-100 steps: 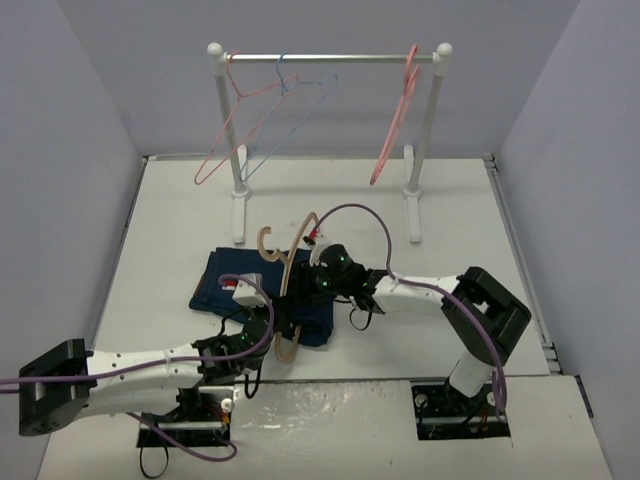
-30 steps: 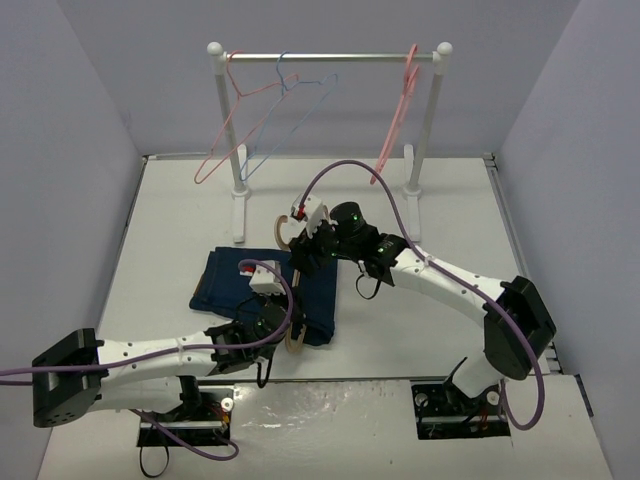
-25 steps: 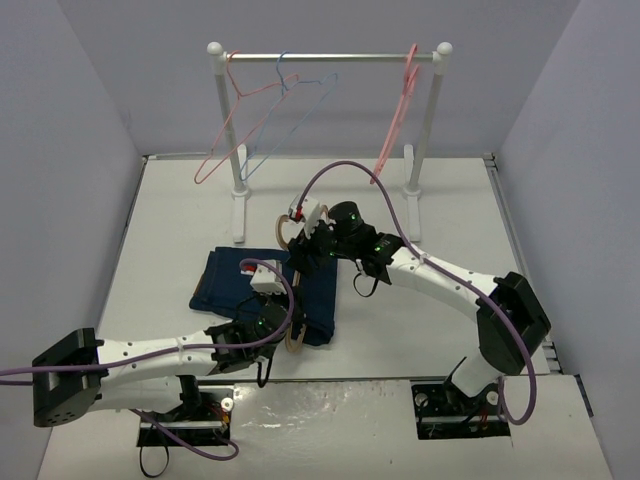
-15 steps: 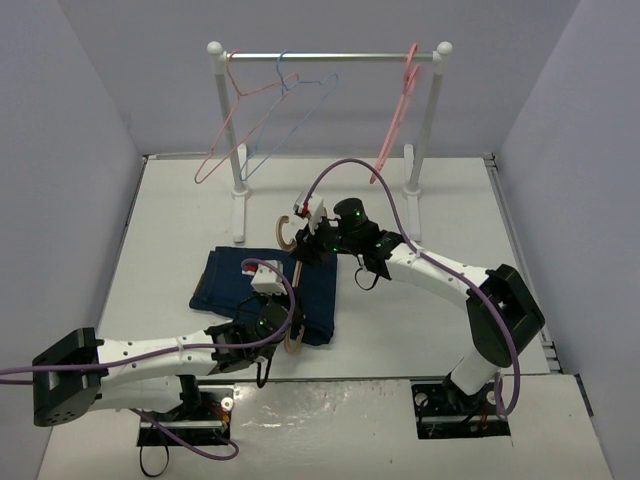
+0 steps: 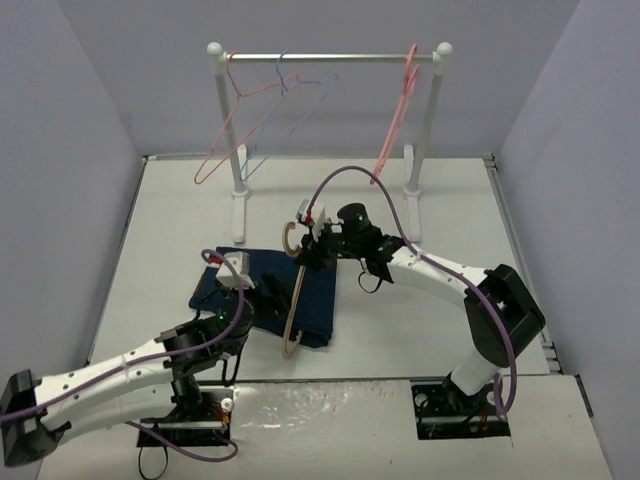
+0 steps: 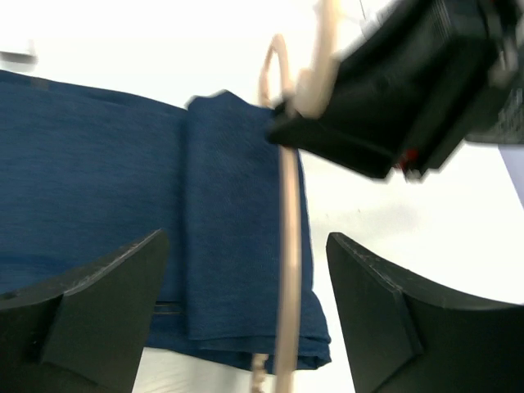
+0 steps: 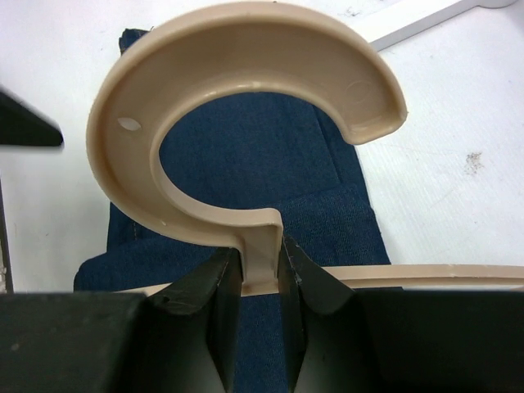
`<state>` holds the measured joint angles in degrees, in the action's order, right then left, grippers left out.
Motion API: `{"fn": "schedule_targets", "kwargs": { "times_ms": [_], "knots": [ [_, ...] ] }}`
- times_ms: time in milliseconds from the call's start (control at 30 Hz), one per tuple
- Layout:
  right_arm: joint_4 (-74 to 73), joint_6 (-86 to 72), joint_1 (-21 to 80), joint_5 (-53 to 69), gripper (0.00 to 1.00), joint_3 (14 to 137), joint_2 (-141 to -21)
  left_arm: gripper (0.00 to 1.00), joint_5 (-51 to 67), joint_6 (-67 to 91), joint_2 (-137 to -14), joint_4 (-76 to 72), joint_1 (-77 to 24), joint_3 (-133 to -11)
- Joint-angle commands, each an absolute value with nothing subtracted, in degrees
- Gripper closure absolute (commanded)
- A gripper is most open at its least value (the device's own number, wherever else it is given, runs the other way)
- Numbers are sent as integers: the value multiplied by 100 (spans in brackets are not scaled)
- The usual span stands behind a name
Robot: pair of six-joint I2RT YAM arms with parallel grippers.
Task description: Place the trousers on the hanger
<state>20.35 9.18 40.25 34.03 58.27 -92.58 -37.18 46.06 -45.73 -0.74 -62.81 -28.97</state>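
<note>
The left gripper (image 6: 246, 278) hung with jaws wide apart over the folded trousers (image 6: 98, 188), which lay on the table (image 5: 170, 220) near the arm bases. The hanger (image 5: 296, 295) stretched over their right part, its neck clamped just below the hook by the right gripper (image 7: 260, 278)

The trousers (image 5: 318, 300) lie on the bench (image 5: 430, 210), left of centre and in front of the rack (image 5: 330, 57) standing along the far side. The hanger (image 5: 295, 305) runs front to back over their right end, hook toward the rack. The right hand (image 5: 312, 250) reaches in from the right and clamps the neck under the hook. The left hand (image 5: 265, 295), fingers apart, sits over the trousers just left of the hanger. Thin hangers (image 5: 392, 128) hang from the rack's rail.
</note>
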Motion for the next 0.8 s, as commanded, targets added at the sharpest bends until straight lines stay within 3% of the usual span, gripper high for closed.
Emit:
{"fn": "schedule_targets", "kwargs": {
  "times_ms": [0,233,500,767],
  "knots": [
    [2506,1022,3964,3786,100,5834,-9032,24,-2178,4607,-3835,1121,-5345,-3258],
    [2476,1055,3955,3875,100,5826,-8921,23,527,4537,-4726,1016,-3557,-3468],
    [2353,1069,3946,3896,100,5924,-8815,23,1532,4234,-6362,562,-3007,-4148],
    [2431,984,3945,3886,100,5872,-8730,23,1930,3973,-7112,293,-2762,-4388]
  ]
}}
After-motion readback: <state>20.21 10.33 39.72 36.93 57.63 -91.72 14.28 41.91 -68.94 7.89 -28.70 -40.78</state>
